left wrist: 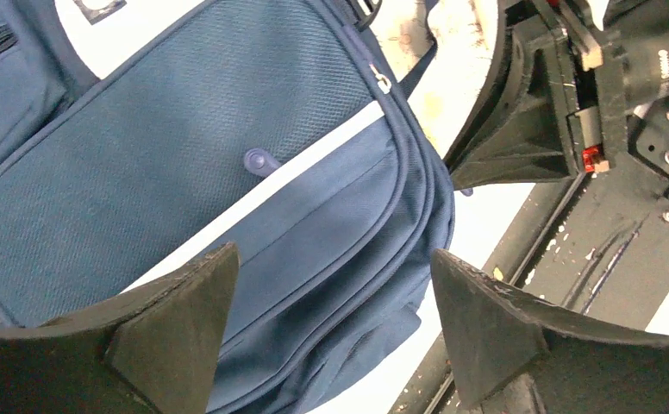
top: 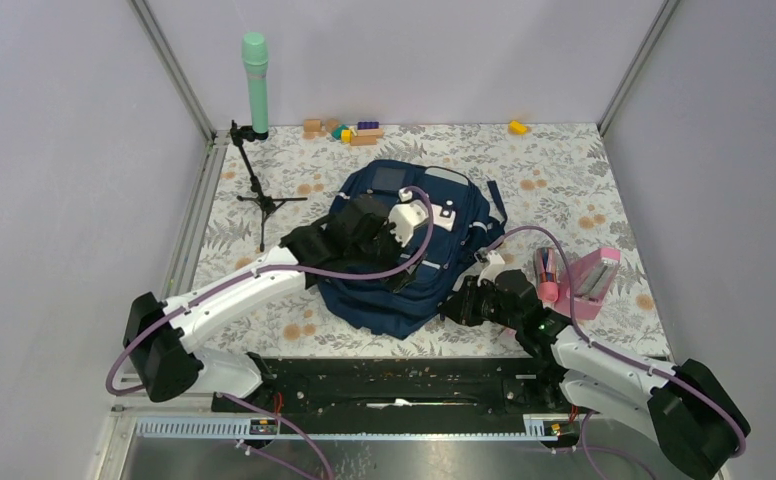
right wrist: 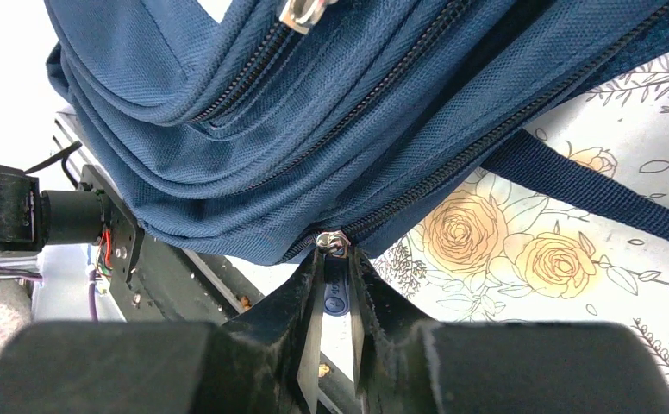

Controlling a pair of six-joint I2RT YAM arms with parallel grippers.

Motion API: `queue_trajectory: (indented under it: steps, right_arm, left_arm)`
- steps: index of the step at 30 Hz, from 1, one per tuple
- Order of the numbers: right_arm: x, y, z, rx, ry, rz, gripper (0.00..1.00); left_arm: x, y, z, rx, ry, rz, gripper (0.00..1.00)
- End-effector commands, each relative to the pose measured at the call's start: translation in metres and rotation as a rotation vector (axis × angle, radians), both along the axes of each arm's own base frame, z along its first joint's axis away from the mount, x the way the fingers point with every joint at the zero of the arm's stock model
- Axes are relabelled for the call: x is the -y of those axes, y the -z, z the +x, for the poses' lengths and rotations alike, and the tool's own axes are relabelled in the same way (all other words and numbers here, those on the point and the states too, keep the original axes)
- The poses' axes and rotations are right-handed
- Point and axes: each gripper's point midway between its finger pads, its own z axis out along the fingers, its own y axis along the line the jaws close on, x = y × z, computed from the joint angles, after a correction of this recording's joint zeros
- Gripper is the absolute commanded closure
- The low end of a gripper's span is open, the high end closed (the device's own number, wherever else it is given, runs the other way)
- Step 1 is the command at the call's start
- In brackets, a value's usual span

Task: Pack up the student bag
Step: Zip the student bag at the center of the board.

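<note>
Pinching a small blue zipper pull [right wrist: 336,297] between its two black fingers, the right gripper [right wrist: 335,274] is at the near right edge of the student bag [top: 389,300]. The metal slider [right wrist: 333,241] sits just above the fingertips, and the zipper line running away from it looks closed. The left gripper [left wrist: 329,263] has its jaws spread wide and holds nothing; it hangs over the front of the bag, with blue fabric showing between the fingers.

The navy bag lies flat in the middle of the flowered table [top: 564,180], front side up (what is inside I cannot tell, as no view looks into it). Just right of the bag stand a pink cup [top: 546,290] with some thin sticks in it and an open pink case [top: 596,275], whose contents are too small to name.

Only the wrist views show the pinched pull. Only the left wrist view shows a second blue pull [left wrist: 260,161] beside the pale stripe of the front pocket. Only the top view shows the coloured blocks [top: 349,130] at the far edge and the green cylinder [top: 255,80] on a black tripod [top: 261,195] at the far left.
</note>
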Motion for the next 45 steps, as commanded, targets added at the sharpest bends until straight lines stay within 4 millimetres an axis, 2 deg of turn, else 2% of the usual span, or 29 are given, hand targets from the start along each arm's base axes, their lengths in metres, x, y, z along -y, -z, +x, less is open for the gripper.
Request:
queue_trajectory:
  steps: [1,6,9,11,15,18,22,24,26,31,36,42,45]
  right_arm:
    - [-0.015,-0.011,-0.012,0.0,-0.088,0.062,0.8]
    - [-0.016,-0.009,-0.014,0.0,-0.099,0.059,0.8]
    - [-0.016,-0.007,-0.015,-0.003,-0.107,0.062,0.8]
    - [-0.016,-0.007,-0.015,-0.001,-0.105,0.069,0.8]
    - [-0.016,-0.007,-0.016,0.004,-0.106,0.072,0.8]
    - [-0.017,-0.008,-0.016,0.007,-0.109,0.075,0.81]
    - [-0.017,-0.009,-0.015,0.012,-0.114,0.077,0.81]
    - [-0.017,-0.009,-0.016,0.011,-0.117,0.076,0.81]
    - [-0.016,-0.007,-0.017,0.006,-0.113,0.075,0.81]
    - [-0.015,-0.005,-0.019,0.006,-0.113,0.078,0.81]
    - [-0.015,-0.005,-0.02,0.007,-0.115,0.08,0.8]
    - [-0.014,-0.003,-0.02,0.004,-0.118,0.075,0.8]
    - [-0.015,-0.002,-0.021,0.004,-0.125,0.073,0.8]
  left_arm:
    - [0.026,-0.019,-0.008,0.051,0.173,-0.074,0.14]
    - [0.033,-0.001,-0.018,0.037,0.232,-0.036,0.13]
    - [0.021,0.017,0.008,0.092,0.08,0.076,0.12]
    - [0.011,0.017,0.027,0.148,-0.035,0.115,0.11]
    - [0.012,0.015,0.035,0.193,-0.051,0.102,0.1]
    - [0.015,0.025,0.037,0.194,-0.034,0.128,0.09]
    - [0.025,0.039,0.024,0.129,0.072,0.141,0.08]
    - [0.028,0.043,0.015,0.103,0.123,0.131,0.03]
    - [0.027,0.048,0.01,0.095,0.151,0.143,0.02]
    - [0.023,0.055,0.014,0.104,0.141,0.17,0.02]
    - [0.024,0.056,0.008,0.097,0.177,0.166,0.01]
    - [0.019,0.07,0.001,0.138,0.21,0.243,0.01]
    - [0.013,0.074,0.015,0.184,0.135,0.297,0.01]
